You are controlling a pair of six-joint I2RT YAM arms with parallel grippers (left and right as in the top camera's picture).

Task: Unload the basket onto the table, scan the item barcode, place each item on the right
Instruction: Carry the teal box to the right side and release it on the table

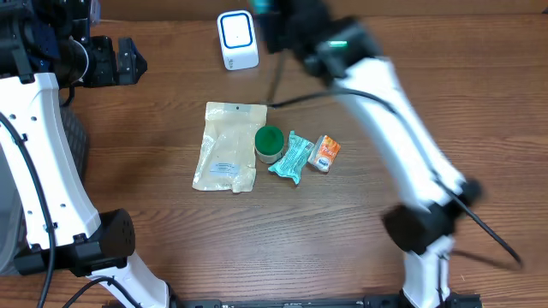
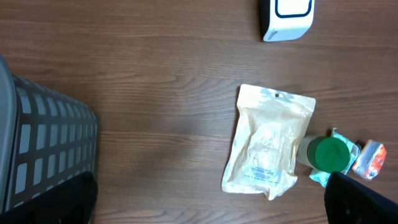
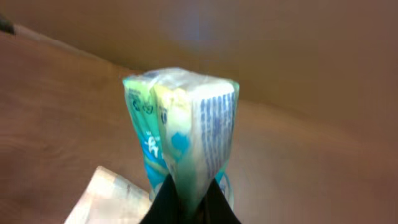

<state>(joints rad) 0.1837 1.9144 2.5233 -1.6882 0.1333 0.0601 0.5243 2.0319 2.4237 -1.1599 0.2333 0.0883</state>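
Overhead: straight down on brown wooden table [image 1: 171,231], far off, taking in most of top. Left wrist: above left edge, facing down, mid-height; shares white boxy plastic scanner [image 2: 286,18] and cream plastic pouch [image 2: 267,146] with overhead. Right wrist: very near teal-and-white wrapped packet [image 3: 183,143], against blurred table.

The right arm [image 1: 377,94] was motion-blurred in the overhead view's upper right. In the left wrist view the top edge cut the scanner [image 2: 286,18], the left edge the basket [image 2: 43,149]. The packet's [image 3: 183,124] print was unreadably blurred.
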